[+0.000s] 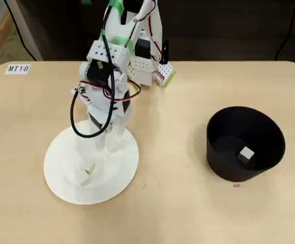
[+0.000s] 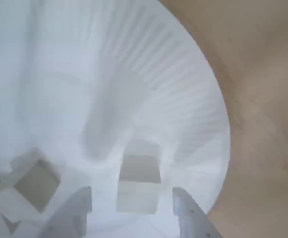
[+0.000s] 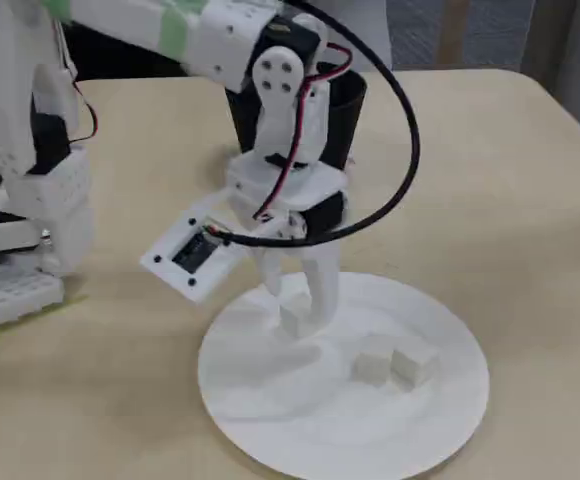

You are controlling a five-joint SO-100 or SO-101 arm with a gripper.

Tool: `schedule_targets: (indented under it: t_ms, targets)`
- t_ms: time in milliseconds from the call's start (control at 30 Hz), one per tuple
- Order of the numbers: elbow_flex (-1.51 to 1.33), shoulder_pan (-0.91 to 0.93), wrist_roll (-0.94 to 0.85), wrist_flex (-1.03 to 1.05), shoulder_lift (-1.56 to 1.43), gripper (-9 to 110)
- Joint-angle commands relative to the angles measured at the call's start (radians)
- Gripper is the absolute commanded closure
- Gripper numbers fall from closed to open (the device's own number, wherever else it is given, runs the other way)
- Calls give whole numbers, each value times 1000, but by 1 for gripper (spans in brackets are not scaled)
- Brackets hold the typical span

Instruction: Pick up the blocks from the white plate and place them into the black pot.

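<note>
– Anything readable here?
– Just one white label (image 1: pixel 19 68) at the table's (image 1: pixel 188 213) far left corner in the overhead view. It reads "MT18".

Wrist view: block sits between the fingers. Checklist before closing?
1. Block centred between the end effector fingers: ok, gaps show on both sides.
2. Jaws open wider than the block: ok.
3. Neighbouring blocks clear of the fingers: ok in the fixed view; in the wrist view one lies close to the left finger.
4. Fingertips down at the white plate: ok.
5. Black pot open with room: ok, one block inside.
</note>
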State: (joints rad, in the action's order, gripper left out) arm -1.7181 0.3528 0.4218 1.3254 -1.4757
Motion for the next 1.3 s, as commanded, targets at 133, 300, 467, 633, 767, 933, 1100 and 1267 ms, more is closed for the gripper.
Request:
schedule_targets:
  t_ms: [133,300,467,633,767,933,1100,1267]
  targets:
    - [44,5,-26,-101,37,77]
    - [48,-3,-46,-152,72,80]
    - [48,-8,-58,-172,98,96]
    - [49,-5,-86,-183,106,104]
    - [51,-5,-114,-207,61,104]
    - [49,-8,-213,-272,-100,104]
    - [31,-83,-307,-330,-307,104]
    - [11,-272,-357,-316,-520,104]
